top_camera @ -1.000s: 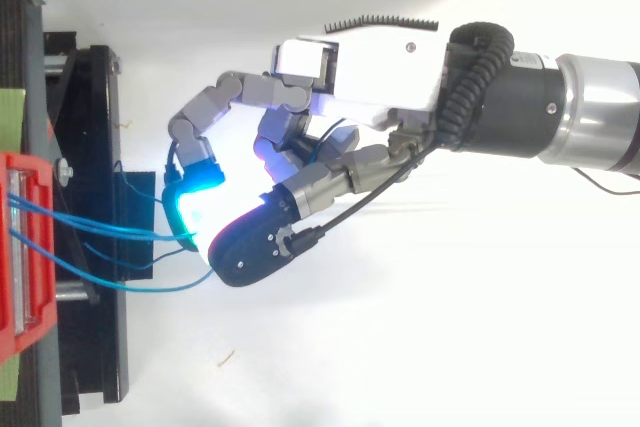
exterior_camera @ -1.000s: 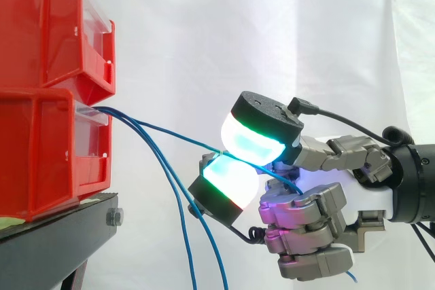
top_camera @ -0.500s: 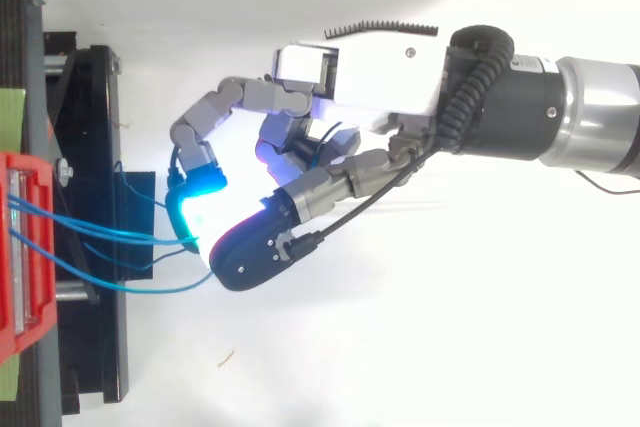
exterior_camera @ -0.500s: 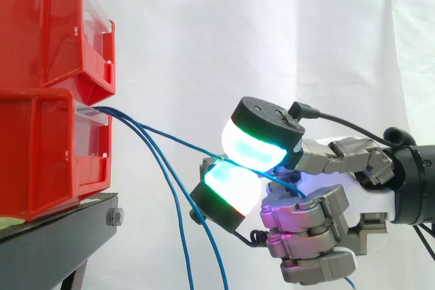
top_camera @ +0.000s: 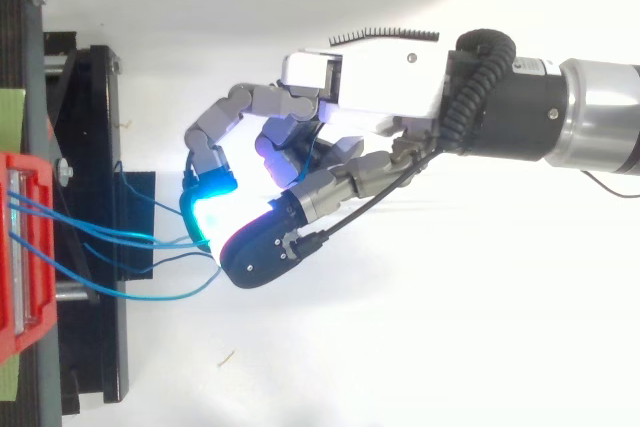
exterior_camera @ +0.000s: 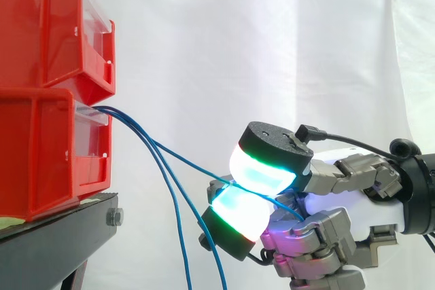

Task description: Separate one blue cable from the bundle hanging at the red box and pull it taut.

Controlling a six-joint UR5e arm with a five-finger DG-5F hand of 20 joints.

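Observation:
Several thin blue cables come out of the lower red box (exterior_camera: 47, 151) at its front lip. One blue cable (exterior_camera: 187, 162) runs in a nearly straight slant down and right into my hand (exterior_camera: 326, 236). Two glowing green-white fingertips (exterior_camera: 262, 168) pinch that cable between them. The other blue cables (exterior_camera: 178, 229) hang down loose below the box. From above, the hand (top_camera: 370, 107) reaches in from the right and the pinched cable (top_camera: 120, 237) stretches left to the red box (top_camera: 22, 247).
A second red bin (exterior_camera: 47, 25) sits stacked on the lower one. Both rest on a black stand (exterior_camera: 61, 232) at the left. A white curtain hangs behind everything.
The hand has moved down and slightly right, away from the box, still pinching the cable. The cable now slopes more steeply from the box.

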